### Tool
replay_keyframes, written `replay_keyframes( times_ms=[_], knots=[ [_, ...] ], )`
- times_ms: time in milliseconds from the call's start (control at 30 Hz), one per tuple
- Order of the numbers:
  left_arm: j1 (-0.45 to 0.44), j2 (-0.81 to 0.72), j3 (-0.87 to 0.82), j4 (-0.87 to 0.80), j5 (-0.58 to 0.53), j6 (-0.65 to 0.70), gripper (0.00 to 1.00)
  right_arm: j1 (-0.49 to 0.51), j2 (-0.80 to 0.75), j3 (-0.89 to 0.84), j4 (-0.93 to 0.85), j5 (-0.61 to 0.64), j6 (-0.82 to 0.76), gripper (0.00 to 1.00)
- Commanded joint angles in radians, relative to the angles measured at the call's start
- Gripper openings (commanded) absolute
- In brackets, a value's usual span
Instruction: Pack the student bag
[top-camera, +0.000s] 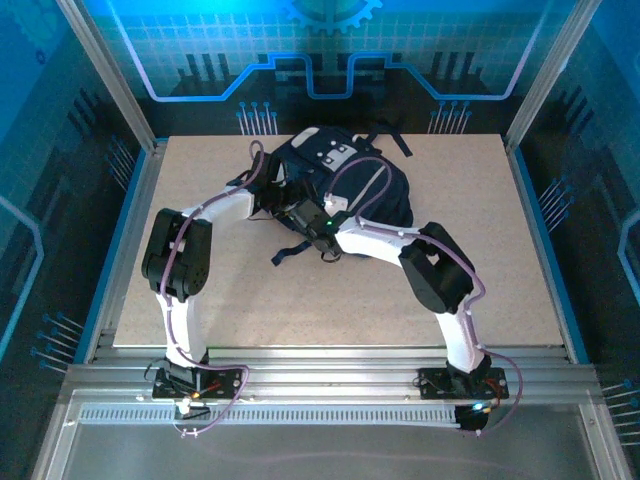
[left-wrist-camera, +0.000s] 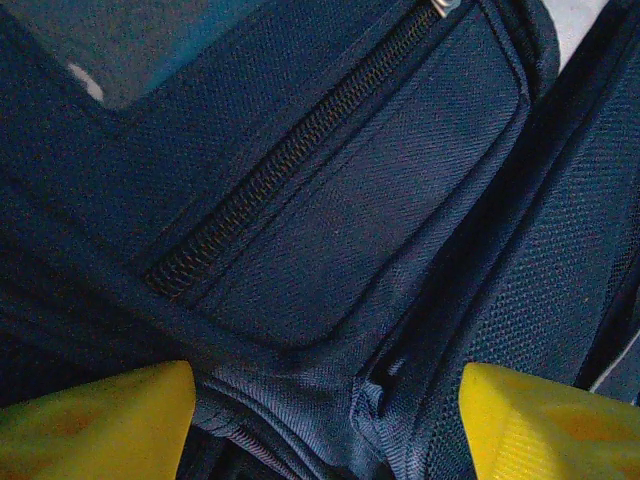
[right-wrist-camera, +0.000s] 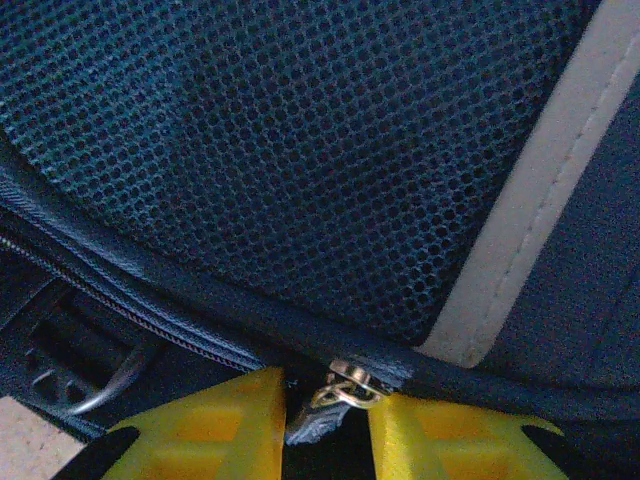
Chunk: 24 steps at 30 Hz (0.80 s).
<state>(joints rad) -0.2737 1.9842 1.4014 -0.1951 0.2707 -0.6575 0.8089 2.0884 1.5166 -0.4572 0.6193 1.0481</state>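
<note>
The student bag (top-camera: 345, 170), dark navy with light grey patches, lies at the back middle of the table. Both arms reach onto its near side. In the left wrist view my left gripper (left-wrist-camera: 325, 425) has its yellow fingers (left-wrist-camera: 100, 420) wide apart and pressed into a bunched fold of the bag's fabric (left-wrist-camera: 400, 400), below a closed pocket zipper (left-wrist-camera: 280, 170). My right gripper (right-wrist-camera: 327, 425) stands narrowly open around a metal zipper pull (right-wrist-camera: 345, 388) with a dark tab. The pull hangs between the fingertips with a gap on its left side, under the mesh panel (right-wrist-camera: 300, 150) and a grey stripe (right-wrist-camera: 530, 250).
The bag's black straps (top-camera: 300, 248) trail toward the near side of the wooden tabletop (top-camera: 300, 310). Metal frame posts (top-camera: 110, 80) and blue side walls close in the table. My left gripper (top-camera: 285, 203) and right gripper (top-camera: 315, 215) sit close together on the bag.
</note>
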Motion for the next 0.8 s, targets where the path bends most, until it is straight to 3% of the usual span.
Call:
replay_keyframes(
  times_ms=[0, 233, 767],
  knots=[
    [0.010, 0.034, -0.014, -0.006, 0.021, -0.028, 0.72, -0.005, 0.059, 0.053, -0.049, 0.101, 0.036, 0.25],
    [0.029, 0.058, -0.002, 0.008, 0.007, -0.051, 0.72, -0.026, -0.002, -0.006, -0.002, 0.036, -0.015, 0.01],
    [0.087, 0.201, 0.156, -0.042, -0.042, -0.081, 0.72, -0.184, -0.205, -0.208, 0.071, -0.449, -0.339, 0.00]
  ],
)
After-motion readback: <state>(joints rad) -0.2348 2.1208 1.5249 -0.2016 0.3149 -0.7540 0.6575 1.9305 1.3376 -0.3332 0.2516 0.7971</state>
